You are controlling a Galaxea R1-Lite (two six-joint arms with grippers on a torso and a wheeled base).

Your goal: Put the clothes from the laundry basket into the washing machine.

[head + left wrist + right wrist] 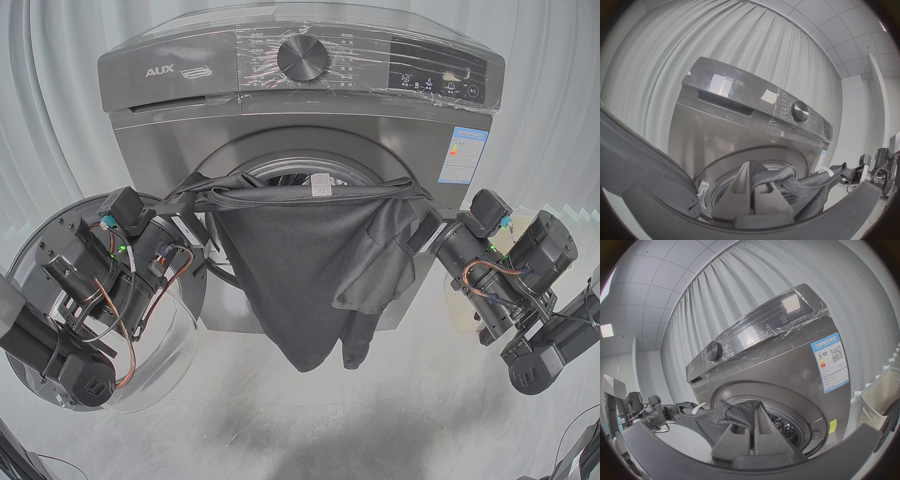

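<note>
Pale pleated curtain behind, grey floor below. At left, round glass door of the washing machine swung open. Left claw clamped on one end of a black garment; cloth stretched across the drum mouth, rest hanging down in front. Right claw pinched shut on the other end. Far right, cream laundry basket beside the machine.

Head down, wrists close, upward; all share washing machine.
</note>
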